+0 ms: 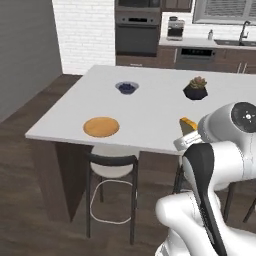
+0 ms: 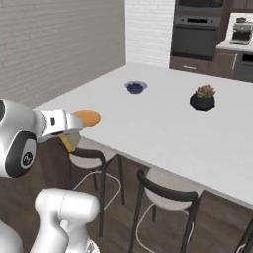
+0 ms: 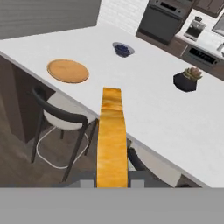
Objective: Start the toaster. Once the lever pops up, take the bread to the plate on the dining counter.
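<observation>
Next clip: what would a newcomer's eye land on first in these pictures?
The bread, seen edge-on and clamped in the gripper, sticks out in front of the hand, short of the dining counter. Next comes the bare orange plate near the counter's front left corner. Farther back on the counter stand a small bowl of dark berries and a black potted succulent.

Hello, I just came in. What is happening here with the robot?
The robot arm is carrying a slice of bread, held edge-on between the jaws of its gripper. The slice is in the air by the near edge of the white dining counter, above the stools. The orange plate lies bare near the counter's front corner, off to the left of the bread. A bowl of berries and a potted plant stand further back.
</observation>
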Controlling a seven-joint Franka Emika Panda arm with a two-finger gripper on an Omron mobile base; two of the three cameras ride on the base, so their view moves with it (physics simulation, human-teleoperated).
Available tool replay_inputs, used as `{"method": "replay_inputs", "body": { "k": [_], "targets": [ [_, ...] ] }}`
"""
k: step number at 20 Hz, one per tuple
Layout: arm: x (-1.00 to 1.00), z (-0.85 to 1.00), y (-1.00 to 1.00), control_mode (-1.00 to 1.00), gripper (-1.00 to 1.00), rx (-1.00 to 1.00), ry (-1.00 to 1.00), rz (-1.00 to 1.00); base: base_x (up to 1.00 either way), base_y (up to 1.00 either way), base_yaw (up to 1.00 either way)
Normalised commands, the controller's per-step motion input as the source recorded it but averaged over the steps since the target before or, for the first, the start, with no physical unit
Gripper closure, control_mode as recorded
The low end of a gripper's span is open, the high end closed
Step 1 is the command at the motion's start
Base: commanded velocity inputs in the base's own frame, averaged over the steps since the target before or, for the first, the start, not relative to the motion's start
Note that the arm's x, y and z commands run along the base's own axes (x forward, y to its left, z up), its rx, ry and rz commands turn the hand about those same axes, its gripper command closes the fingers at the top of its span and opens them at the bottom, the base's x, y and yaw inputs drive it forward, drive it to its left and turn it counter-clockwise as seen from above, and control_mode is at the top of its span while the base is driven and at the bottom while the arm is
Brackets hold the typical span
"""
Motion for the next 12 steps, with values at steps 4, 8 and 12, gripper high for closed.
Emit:
{"method": "replay_inputs", "body": {
  "k": [4,8,12],
  "targets": [
    [0.0,0.0,0.0,1.0,1.0,0.0,0.0,0.0,0.28,0.9,-0.32],
    [0.0,0.0,0.0,1.0,1.0,0.0,0.0,0.0,0.3,0.82,-0.31],
    [0.0,0.0,0.0,1.0,1.0,0.0,0.0,0.0,0.34,0.72,-0.33]
  ]
}}
